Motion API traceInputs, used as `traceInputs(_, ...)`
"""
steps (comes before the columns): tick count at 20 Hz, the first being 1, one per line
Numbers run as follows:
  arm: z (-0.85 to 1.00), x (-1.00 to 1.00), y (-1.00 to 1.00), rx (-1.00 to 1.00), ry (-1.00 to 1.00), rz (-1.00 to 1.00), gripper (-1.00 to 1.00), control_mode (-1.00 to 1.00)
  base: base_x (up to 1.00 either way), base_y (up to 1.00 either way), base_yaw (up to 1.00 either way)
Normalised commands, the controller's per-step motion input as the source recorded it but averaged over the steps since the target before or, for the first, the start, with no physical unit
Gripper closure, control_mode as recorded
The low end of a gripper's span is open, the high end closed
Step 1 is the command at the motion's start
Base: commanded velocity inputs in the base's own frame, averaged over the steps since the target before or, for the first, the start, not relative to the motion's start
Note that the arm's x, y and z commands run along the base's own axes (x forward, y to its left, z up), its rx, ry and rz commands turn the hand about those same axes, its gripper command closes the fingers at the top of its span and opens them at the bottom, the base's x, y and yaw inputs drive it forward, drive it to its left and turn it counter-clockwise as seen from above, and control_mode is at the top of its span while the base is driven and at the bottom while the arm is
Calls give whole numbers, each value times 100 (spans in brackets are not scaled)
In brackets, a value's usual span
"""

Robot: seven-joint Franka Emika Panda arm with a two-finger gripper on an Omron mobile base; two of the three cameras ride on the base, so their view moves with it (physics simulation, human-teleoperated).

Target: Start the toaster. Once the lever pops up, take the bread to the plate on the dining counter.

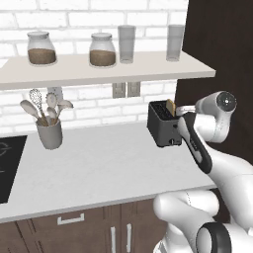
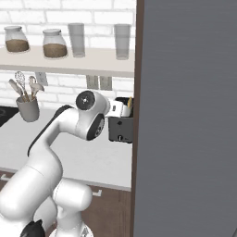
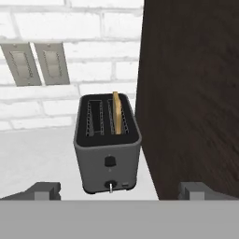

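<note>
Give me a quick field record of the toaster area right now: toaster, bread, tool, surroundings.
toaster: upright on the grey-white worktop, beside a dark tall panel
bread: standing in the right-hand slot in the hand view, top poking out
tool: open, facing the toaster front, touching nothing
wall: two switch plates on white brick
worktop extras: utensil holder

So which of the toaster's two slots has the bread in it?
In the hand view, the right-hand slot, nearer the dark panel: the bread stands up out of it, while the toaster's left slot is empty.
</note>
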Motion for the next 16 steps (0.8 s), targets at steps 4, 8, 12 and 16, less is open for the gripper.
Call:
traceInputs(4,-14,21,0,0,0,-2,-100,-100,0,0,0)
traceInputs(8,-27,39,0,0,3,-1,-100,-100,0,0,0)
traceInputs(12,-23,46,0,2,2,0,-100,-100,0,0,0)
traceInputs(16,-16,41,-1,3,2,0,-100,-100,0,0,0)
